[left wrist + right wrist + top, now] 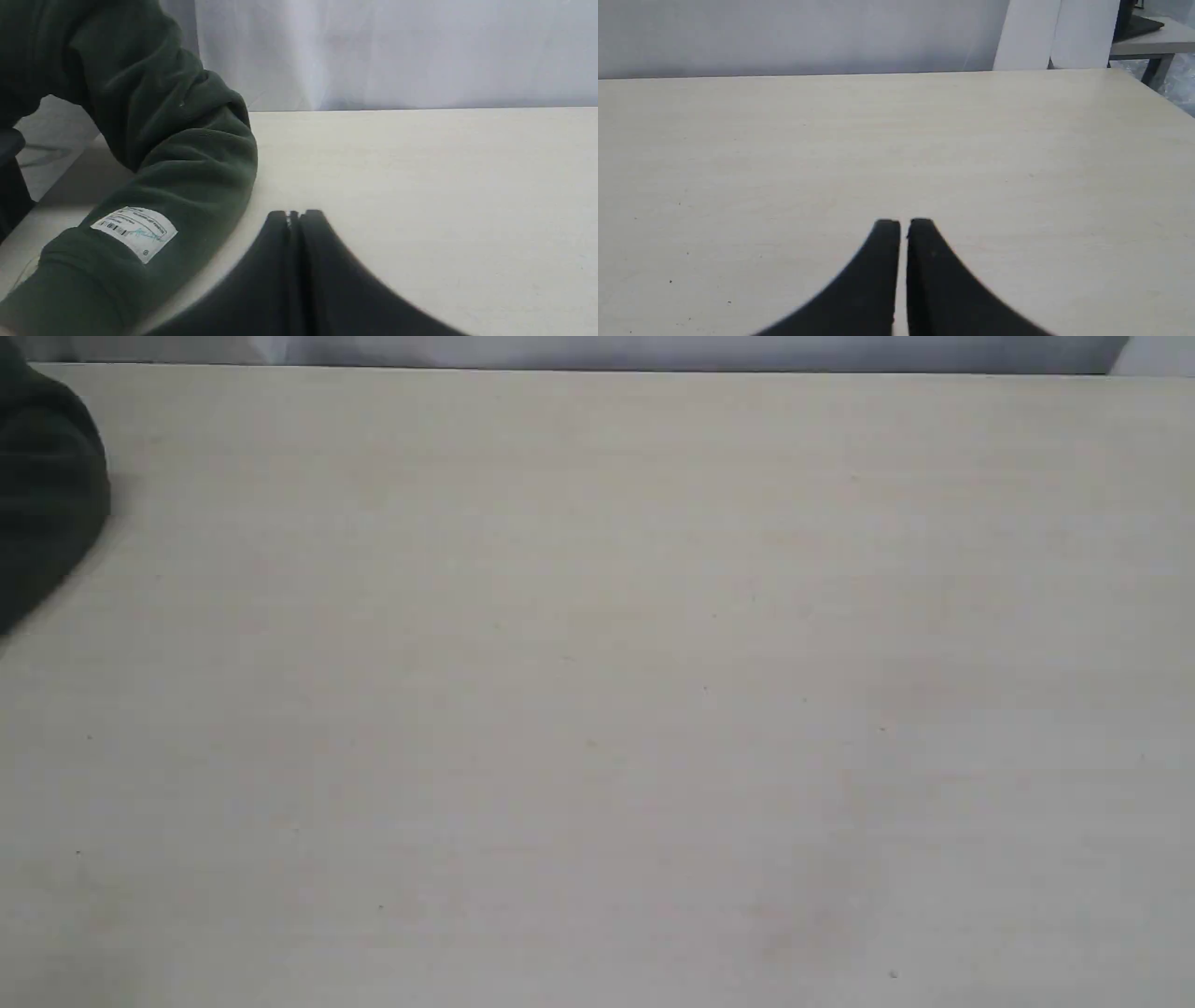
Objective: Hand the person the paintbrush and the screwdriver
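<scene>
Odd one: neither the paintbrush nor the screwdriver shows up in any of the three views, so where they are is anyone's guess. The exterior camera gets only the pale wood-grain tabletop [597, 709] and a bit of the person's dark green fleece sleeve [47, 495] at its left edge.

What could go wrong from here, as a guess:
- The sleeve [177, 177], with its white printed label [135, 231], rests on the table just beside the black left gripper [295, 215]. A sideways swing of that arm could clip the person's forearm.
- The person's actual hand isn't clearly visible anywhere, so there's no telling whether it's open and ready to receive. A handover aimed at the sleeve rather than a palm would probably end with a dropped tool.
- With both tools out of frame, any reach for them would be blind. The slim screwdriver in particular looks like something that would roll or slip out of a sloppy pinch.

Now the grippers. The left one has its two black fingers pressed together, only a hairline seam between them and nothing clamped in it. It hangs well above bare tabletop, and the tips don't touch the surface. The black right gripper [904, 224] is nearly the same, with its fingers drawn in to a thin slit that shows table through it. It holds nothing and is well apart from the sleeve.
</scene>
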